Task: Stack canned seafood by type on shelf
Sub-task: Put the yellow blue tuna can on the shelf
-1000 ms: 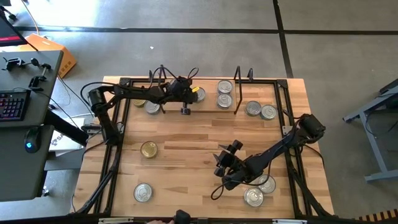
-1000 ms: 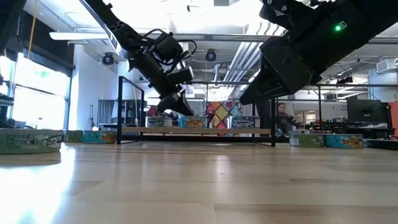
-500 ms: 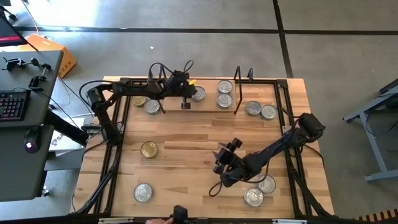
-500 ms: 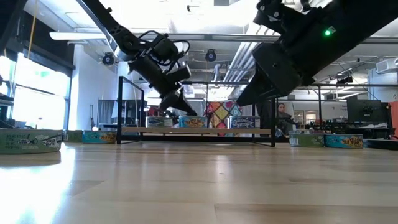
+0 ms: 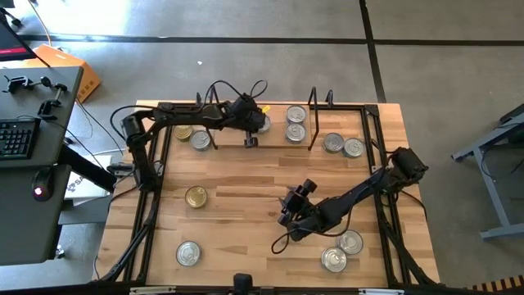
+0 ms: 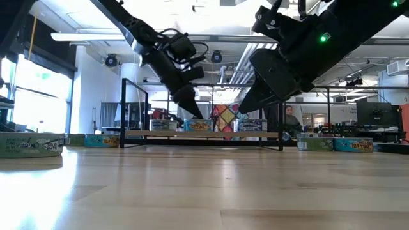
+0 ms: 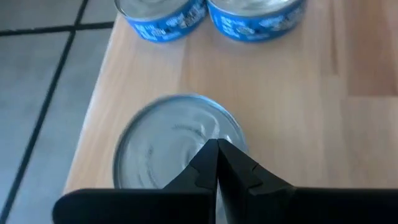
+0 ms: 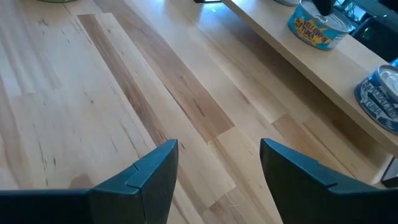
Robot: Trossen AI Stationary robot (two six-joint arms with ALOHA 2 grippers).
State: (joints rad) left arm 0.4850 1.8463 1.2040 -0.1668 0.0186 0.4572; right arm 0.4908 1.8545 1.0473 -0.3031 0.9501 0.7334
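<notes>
Far left on the table (image 5: 246,176): a silver tin (image 5: 188,253) near the front edge, a gold-lidded tin (image 5: 196,197) a bit farther back. Two more tins (image 5: 201,141) by the left end of the shelf (image 5: 274,135). Left gripper (image 5: 250,142) over the shelf's left part, fingers pressed tight together, nothing held, tips just above a silver tin (image 7: 177,146), maybe touching it. Two blue tins (image 5: 295,123) on the shelf, to the right. Right gripper (image 5: 284,215) above bare wood in the middle, fingers (image 8: 152,171) spread wide, holding nothing. Two tins (image 5: 342,146) past the shelf's right end. Two more tins (image 5: 341,251) at the front right.
</notes>
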